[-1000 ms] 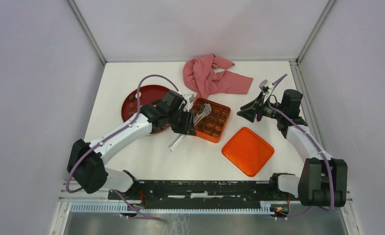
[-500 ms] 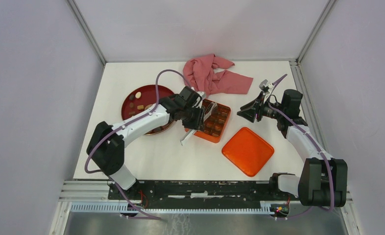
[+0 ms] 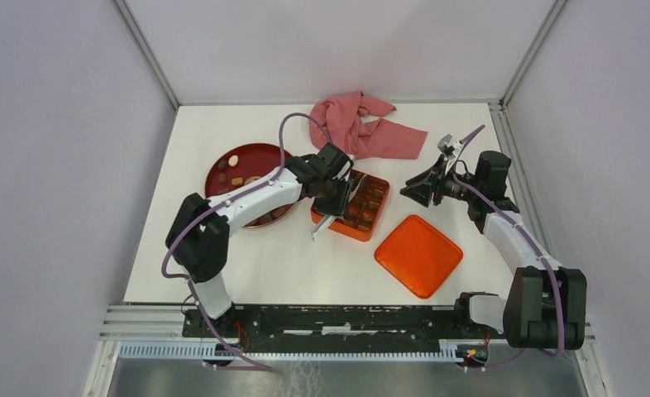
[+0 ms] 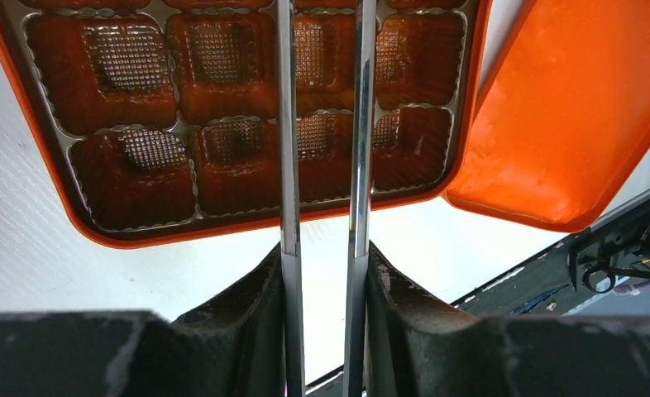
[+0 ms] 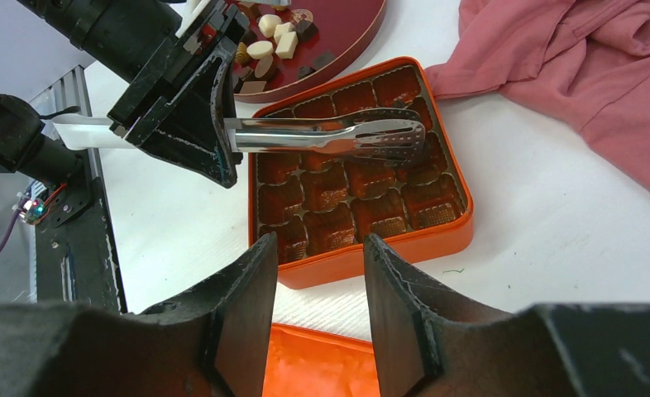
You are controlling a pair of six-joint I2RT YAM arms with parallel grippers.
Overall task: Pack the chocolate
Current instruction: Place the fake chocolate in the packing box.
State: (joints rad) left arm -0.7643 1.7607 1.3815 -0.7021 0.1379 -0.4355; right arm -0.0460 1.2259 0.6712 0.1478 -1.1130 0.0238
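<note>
The left claw (image 3: 336, 192) is clenched on the handles of a pair of metal tongs (image 5: 338, 136). Their perforated tips hang over the orange tin (image 3: 363, 235) in the middle of the bench. I cannot tell whether a piece sits between the tips. The chocolate (image 5: 260, 48) I can make out lies loose on the red plate (image 3: 251, 155), toward the far left corner. The tin's cells look brown-lined, and which of them are filled is hard to say.

The right claw (image 5: 316, 248) hangs released and empty just off the tin's right side, so nothing steadies the tin. If the tongs catch its rim or a divider, I'd expect it to skid on the bench. The tongs are long and held far back, so a small wobble could drop a piece into the wrong cell or onto the bench.

The bench (image 3: 247, 265) is white and looks smooth. The orange lid (image 3: 418, 255) lies toward the near right, and a pink cloth (image 3: 355, 128) is bunched at the far edge. Pale walls and metal posts close it in.
</note>
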